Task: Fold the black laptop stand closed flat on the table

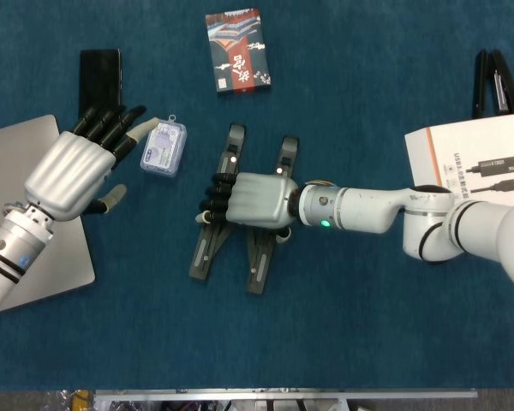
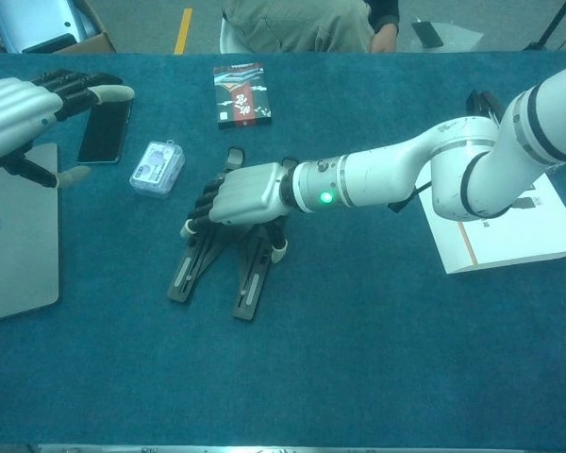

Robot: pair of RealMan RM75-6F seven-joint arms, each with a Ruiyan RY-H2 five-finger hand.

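At far left we see our left hand (image 1: 68, 171) hovering with fingers (image 1: 111, 124) spread, holding nothing. At frame centre the stand (image 1: 207, 253) lies on the table (image 1: 368, 325), two rails side by side; our right hand (image 1: 253, 201) presses on them, fingers (image 1: 214, 199) curled over the left rail.

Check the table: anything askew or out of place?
Only the black laptop stand: its two bars splay apart toward the near edge rather than lying together, with the right hand resting across them. The left hand hovers open near the laptop. Nothing is spilled or visibly damaged.
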